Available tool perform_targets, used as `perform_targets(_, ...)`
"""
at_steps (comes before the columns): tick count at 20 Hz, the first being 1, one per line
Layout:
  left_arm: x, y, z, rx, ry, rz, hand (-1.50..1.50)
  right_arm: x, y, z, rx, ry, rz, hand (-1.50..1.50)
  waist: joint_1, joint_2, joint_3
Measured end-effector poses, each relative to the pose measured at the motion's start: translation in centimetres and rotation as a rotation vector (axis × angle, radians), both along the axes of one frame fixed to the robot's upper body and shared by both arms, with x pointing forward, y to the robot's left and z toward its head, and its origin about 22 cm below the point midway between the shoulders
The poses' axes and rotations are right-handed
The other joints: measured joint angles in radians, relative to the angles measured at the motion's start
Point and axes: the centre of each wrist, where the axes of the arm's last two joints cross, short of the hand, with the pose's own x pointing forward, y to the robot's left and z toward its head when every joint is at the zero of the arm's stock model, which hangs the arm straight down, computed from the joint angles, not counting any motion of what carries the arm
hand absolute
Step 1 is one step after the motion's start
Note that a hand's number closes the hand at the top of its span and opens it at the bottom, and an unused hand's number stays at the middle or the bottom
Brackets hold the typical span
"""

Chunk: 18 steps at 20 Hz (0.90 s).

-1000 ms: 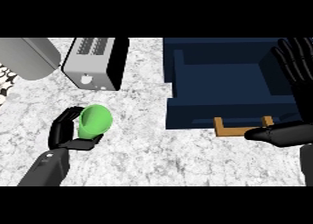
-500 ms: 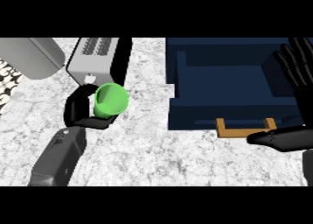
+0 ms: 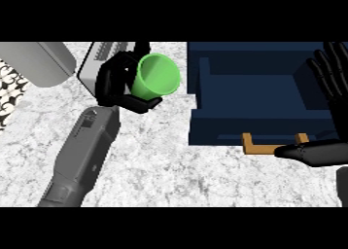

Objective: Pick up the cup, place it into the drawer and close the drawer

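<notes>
Green plastic cup (image 3: 157, 75), mouth facing up, clasped by curled fingers of black left hand (image 3: 118, 87), above white marble desk (image 3: 169, 165), just left of open dark-blue drawer (image 3: 227, 131). Black right hand (image 3: 345, 116) at drawer's right edge, fingers straight, spread, upright.

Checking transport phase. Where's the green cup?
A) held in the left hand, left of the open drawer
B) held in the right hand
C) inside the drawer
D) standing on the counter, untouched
A: the left hand curls round the green cup, outside the open drawer's left wall.
</notes>
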Motion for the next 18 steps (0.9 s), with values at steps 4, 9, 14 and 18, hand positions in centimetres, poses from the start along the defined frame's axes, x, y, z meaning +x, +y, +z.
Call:
perform_targets(4, 1.0, -3.4, 5.2, 0.031, -0.006, -0.025, 1.5, 0.2, -0.3, -0.5, 0.0, 0.003, -0.005, -1.5, -0.005, 0.001, 0.0)
perform_targets(9, 2.0, -7.5, 10.7, 0.079, -0.002, -0.021, 1.5, 0.8, -0.3, -0.1, 0.0, -0.008, -0.001, -1.5, -0.017, 0.006, 0.0)
perform_targets(14, 2.9, -11.1, 14.1, 0.139, 0.072, 0.002, 1.5, 1.0, 0.3, -0.6, -0.002, -0.018, 0.014, -1.5, -0.037, 0.011, 0.0)
perform_targets(18, 3.5, -12.9, 14.7, 0.202, 0.154, 0.034, 1.5, 1.3, 0.7, -0.2, 0.002, -0.028, 0.029, -1.5, -0.058, 0.018, 0.0)
